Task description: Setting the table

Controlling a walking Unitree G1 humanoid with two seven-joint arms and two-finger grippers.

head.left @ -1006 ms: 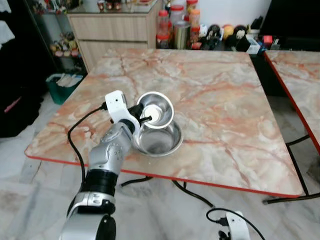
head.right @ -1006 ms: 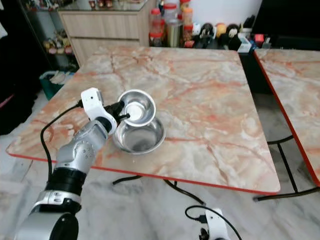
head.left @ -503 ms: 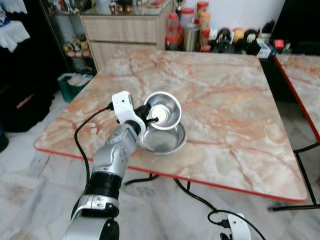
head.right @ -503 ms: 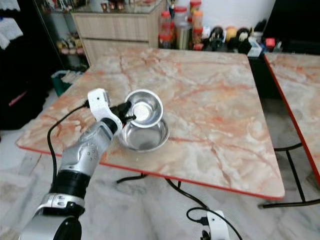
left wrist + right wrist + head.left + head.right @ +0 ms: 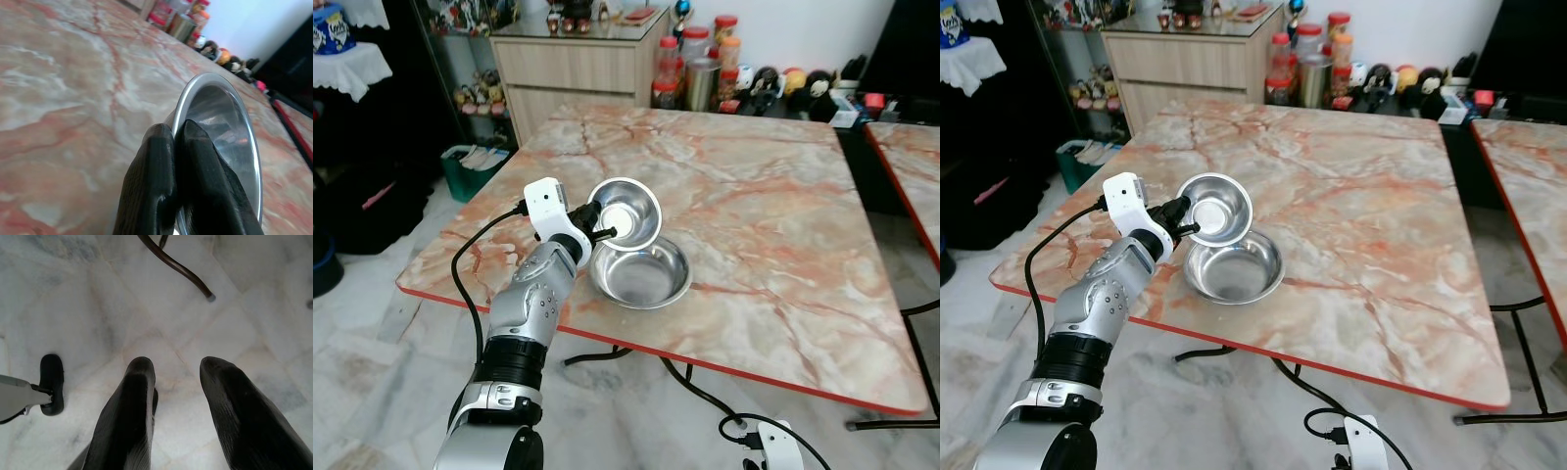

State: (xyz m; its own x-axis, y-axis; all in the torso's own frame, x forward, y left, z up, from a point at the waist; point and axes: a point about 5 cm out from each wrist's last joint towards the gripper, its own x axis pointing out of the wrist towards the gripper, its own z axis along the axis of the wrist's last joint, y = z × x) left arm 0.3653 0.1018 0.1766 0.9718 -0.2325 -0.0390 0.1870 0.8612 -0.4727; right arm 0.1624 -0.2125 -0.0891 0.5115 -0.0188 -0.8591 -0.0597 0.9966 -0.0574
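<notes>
My left gripper [image 5: 597,225] is shut on the rim of a small steel bowl [image 5: 626,213], holding it tilted on its side well above the table. In the left wrist view both black fingers [image 5: 161,186] pinch that small steel bowl [image 5: 220,137] at its rim. A larger steel bowl [image 5: 641,274] rests on the marble table [image 5: 754,196] directly beneath and to the right of the held one. My right gripper [image 5: 176,396] hangs low over the floor, open and holding nothing.
Jars and toys [image 5: 705,73] line the table's far edge. A wooden cabinet [image 5: 573,64] stands behind, and a green bin [image 5: 475,162] sits on the floor to the left. A second table [image 5: 911,166] is at the right. A table leg [image 5: 176,264] crosses the floor.
The camera has shifted, so the whole scene sits differently. The left gripper keeps the small bowl tilted over the large one, much as before.
</notes>
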